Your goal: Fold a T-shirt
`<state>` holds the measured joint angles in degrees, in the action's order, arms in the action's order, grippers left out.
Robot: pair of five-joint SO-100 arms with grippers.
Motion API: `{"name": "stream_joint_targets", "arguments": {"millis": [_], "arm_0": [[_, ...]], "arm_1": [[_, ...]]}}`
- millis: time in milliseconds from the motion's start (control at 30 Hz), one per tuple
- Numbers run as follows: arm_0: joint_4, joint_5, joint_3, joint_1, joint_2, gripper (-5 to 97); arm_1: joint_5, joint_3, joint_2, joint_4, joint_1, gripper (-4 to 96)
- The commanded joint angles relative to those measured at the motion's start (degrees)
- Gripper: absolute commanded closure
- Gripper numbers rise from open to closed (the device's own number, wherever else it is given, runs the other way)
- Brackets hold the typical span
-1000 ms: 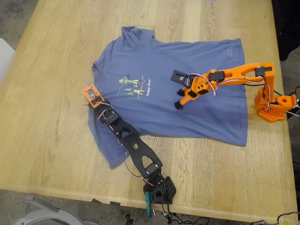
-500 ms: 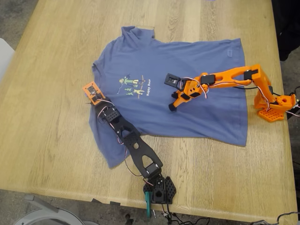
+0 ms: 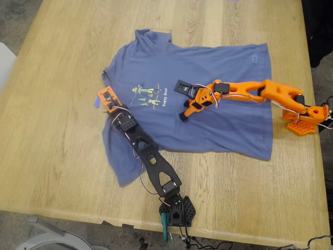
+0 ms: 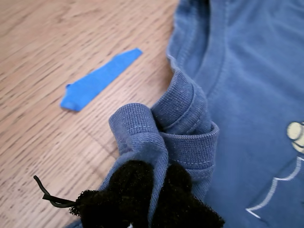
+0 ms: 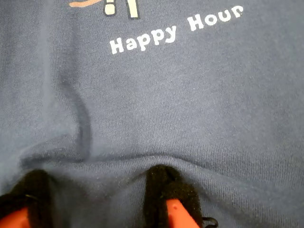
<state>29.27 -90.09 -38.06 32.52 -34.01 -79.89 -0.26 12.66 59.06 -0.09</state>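
Across the bench [image 3: 52,130] the T-shirt [image 3: 218,120] lies flat. My second tool [image 5: 97,199] has slid toward the print since a second ago, pads part-open, probably pressing a wrinkle; my first tool [image 4: 152,190], pinching the collar, has dragged it inward, starting the fold.

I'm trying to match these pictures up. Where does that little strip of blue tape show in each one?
Exterior view: the blue tape lies on the table, just off the T-shirt's edge on the exterior view's left.
First wrist view: the tape lies on bare wood beside the bunched collar.
Second wrist view: not in it.
Shared landmark: the T-shirt's chest print.
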Motion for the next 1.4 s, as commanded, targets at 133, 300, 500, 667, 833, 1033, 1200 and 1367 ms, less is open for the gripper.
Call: {"name": "stream_joint_targets", "arguments": {"millis": [133,300,500,667,833,1033,1200,1367], "arm_0": [[4.8,-1.2,4.6,-5.2,-17.2,92],[8.4,-1.4,4.2,-8.0,-21.7,91],[13.3,-1.8,3.3,-11.3,-26.9,91],[12.2,-2.1,-5.1,-12.5,-32.9,92],[9.9,-2.5,-18.7,-15.6,-42.8,92],[3.6,-2.6,-43.7,-21.5,-60.3,92],[2.5,-2.6,-53.7,-26.5,-70.0,92],[3.0,-2.5,-54.5,-31.3,-73.8,92]], "arm_1": [[0.2,-7.1,-3.6,2.6,-1.2,65.1],[-1.1,-6.9,-6.6,1.5,-1.1,68.8],[-1.1,-6.8,-9.9,-1.2,-0.4,78.4],[-0.7,-6.9,-11.1,-2.0,1.1,79.9],[-0.5,-6.9,-11.4,-2.3,4.4,80.7],[-0.7,-7.0,-11.4,-2.3,9.0,82.2],[0.0,-7.0,-11.6,-2.8,12.6,83.6],[0.9,-7.1,-11.8,-2.5,16.1,86.6]]}}
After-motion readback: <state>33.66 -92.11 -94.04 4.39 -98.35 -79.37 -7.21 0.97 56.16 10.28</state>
